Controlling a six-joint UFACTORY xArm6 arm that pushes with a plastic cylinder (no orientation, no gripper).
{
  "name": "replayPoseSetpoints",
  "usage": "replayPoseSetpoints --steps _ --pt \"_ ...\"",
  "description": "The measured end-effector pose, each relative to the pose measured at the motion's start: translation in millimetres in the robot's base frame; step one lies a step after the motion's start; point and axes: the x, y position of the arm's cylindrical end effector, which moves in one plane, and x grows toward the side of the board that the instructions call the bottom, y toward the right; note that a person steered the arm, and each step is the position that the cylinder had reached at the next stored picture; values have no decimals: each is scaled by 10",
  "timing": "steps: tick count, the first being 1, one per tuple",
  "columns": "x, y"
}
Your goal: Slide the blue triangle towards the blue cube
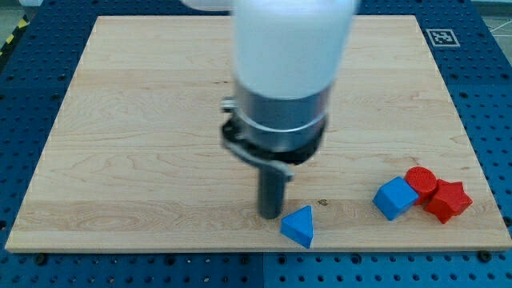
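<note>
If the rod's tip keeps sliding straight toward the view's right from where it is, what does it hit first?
Probably the blue triangle block, which sits just right of and slightly below my tip. The contact may be glancing, since depth is unclear. Farther right lies the blue cube.

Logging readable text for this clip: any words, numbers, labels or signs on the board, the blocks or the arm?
No readable words or numbers anywhere.
Fiducial marker at the wooden board's top right corner: a black-and-white square pattern, no letters.
Blue triangle, blue cube, red cylinder, red star: unmarked.
My tip, left of the triangle: unmarked.
</note>
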Motion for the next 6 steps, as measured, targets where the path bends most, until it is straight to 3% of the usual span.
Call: replayPoseSetpoints --steps 3,5,6 --pt "322 -25" --pt "307 665" --pt "307 743"
